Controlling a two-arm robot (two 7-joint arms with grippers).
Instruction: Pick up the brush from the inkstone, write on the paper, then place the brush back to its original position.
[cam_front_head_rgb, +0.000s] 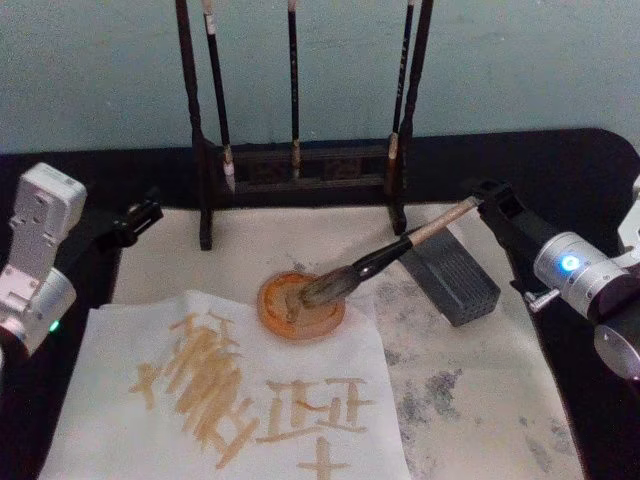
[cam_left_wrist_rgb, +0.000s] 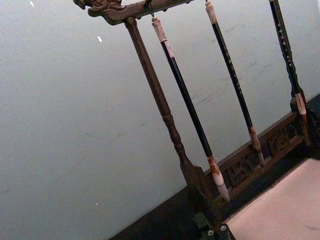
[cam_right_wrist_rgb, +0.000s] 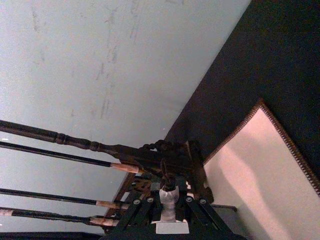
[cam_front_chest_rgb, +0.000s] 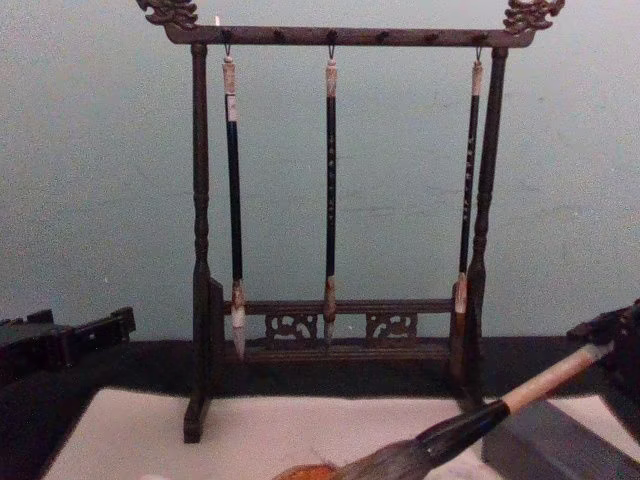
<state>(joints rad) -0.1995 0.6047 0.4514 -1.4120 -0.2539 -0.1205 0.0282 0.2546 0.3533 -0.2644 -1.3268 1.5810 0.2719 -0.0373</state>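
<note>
Here's the brush (cam_front_head_rgb: 370, 262), lying at a slant. Its bushy tuft sits in the round orange inkstone (cam_front_head_rgb: 272, 318), and its pale handle climbs up and to your right, crossing the corner of a dark grey block (cam_front_head_rgb: 450, 275).

The right gripper (cam_front_head_rgb: 488, 200) is right at the handle's far end. The right wrist view has that pale end and its black loop sitting in the middle of the gripper. It's clamped on. The left gripper (cam_front_head_rgb: 140, 215) is parked well off at the left edge of the paper (cam_front_head_rgb: 480, 400), and it's open and empty.

A whiter sheet (cam_front_head_rgb: 120, 440) covered in tan strokes lies over the paper's near left part. Behind everything, three thin brushes hang on the wooden rack (cam_front_chest_rgb: 200, 250).

Now the handling. My read is that this brush is light, with a stiff handle and a soft, probably wet tuft that will splay and smear under any pressure. The dark ferrule looks glossy, so expect it to be slippery. Take hold on the bare pale handle, never on the tuft or the ferrule. A hold at the very end gives you a long lever, so small wrist moves will swing the tip widely. Lift it gently clear of the inkstone rim.
</note>
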